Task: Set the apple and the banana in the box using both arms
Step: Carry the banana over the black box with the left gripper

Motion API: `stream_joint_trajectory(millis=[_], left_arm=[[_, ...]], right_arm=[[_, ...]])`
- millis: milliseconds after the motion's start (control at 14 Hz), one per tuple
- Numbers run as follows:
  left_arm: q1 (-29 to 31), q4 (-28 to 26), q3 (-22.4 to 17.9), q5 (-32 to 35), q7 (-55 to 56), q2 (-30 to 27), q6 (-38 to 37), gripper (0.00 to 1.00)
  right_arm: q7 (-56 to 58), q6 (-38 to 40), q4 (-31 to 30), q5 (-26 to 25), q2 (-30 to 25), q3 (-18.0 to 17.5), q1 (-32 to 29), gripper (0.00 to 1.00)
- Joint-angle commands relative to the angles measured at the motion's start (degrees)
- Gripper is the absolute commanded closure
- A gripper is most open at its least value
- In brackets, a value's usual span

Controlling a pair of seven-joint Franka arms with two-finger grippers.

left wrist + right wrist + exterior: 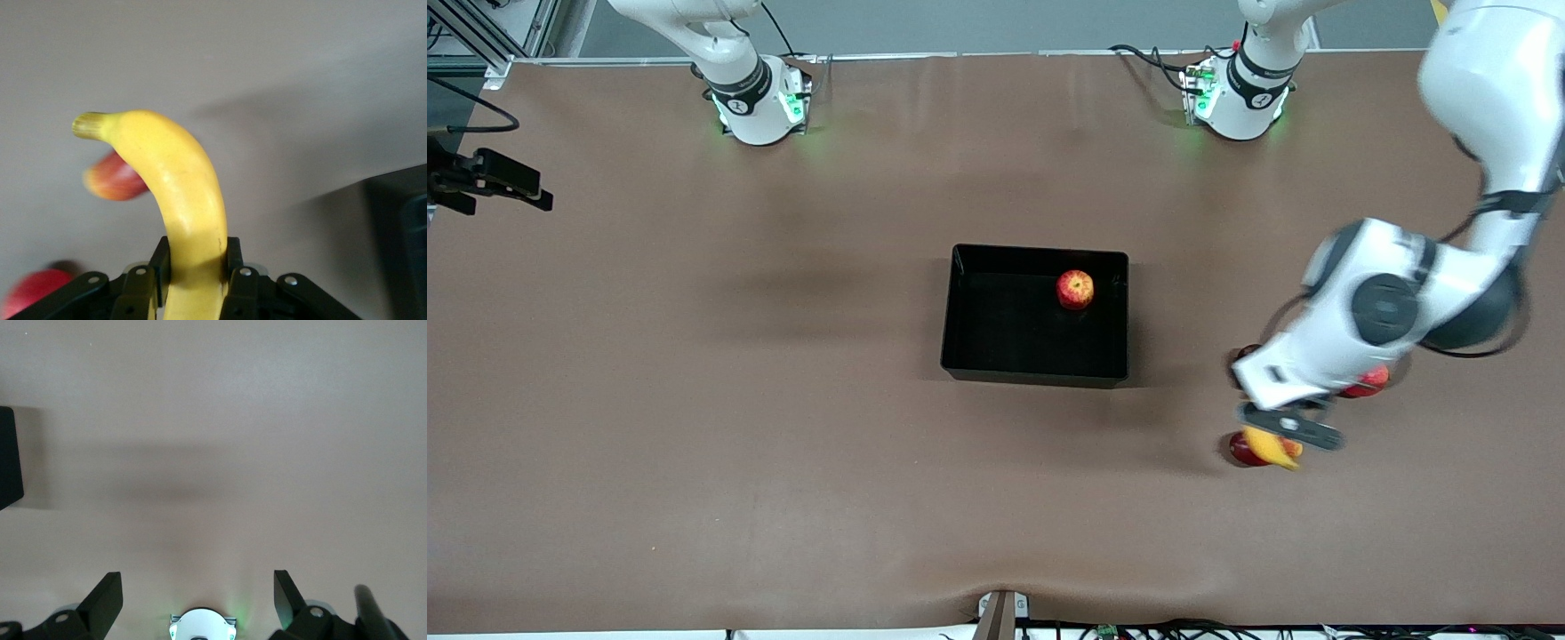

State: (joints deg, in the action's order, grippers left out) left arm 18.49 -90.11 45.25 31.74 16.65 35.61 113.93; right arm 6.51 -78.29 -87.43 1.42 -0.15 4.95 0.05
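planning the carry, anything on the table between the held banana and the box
Nothing: the front view shows only bare brown table between the banana in the left gripper and the box.

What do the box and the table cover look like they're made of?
The box: probably hard plastic, glossy black; its floor and walls throw back light. The table cover: a matte brown sheet, maybe vinyl or fabric; it shows soft folds and ripples.
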Motion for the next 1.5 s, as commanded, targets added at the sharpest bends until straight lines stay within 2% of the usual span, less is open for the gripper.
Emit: stream_joint_trajectory(millis=[0, 214, 571, 714, 929, 1143, 1429], left_arm=[[-6.25, 0.46, -0.25, 0.17, 13.54, 0.77, -1.08, 1.0], [-14.07, 0.9, -0.52, 0.17, 26.38, 2.35, -0.29, 1.0], [-24.72, 3.28, -2.18, 0.17, 37.12, 3.5, -0.2, 1.0], [-28.32, 3.28, -3.76, 0.25, 40.12, 3.5, -0.2, 1.0], [-35.26, 3.28, -7.62, 1.39, 45.47, 4.28, 2.95, 1.0], [-41.85, 3.36, -12.72, 1.92, 50.4, 5.26, 7.52, 1.0], [-46.96, 3.63, -17.73, 1.84, 51.81, 7.18, 12.44, 1.0]], right_arm=[[0.35, -0.2, -0.37, -0.81, 0.24, -0.29, 1.52, 0.0], [0.7, 2.86, -0.46, -0.81, 0.42, -0.29, 2.32, 0.0], [0.43, 10.0, 0.42, -0.8, -1.51, -0.47, 2.5, 0.0], [0.61, 7.82, 2.34, -0.54, -0.47, -0.38, 2.5, 0.0], [0.7, -2.29, 3.39, -0.63, 4.97, -0.2, 1.89, 0.0], [-0.01, -4.94, 4.03, -3.71, 4.9, -0.29, 2.41, 0.0], [0.43, -8.1, 2.88, -1.26, 4.99, -0.03, 1.09, 0.0]])
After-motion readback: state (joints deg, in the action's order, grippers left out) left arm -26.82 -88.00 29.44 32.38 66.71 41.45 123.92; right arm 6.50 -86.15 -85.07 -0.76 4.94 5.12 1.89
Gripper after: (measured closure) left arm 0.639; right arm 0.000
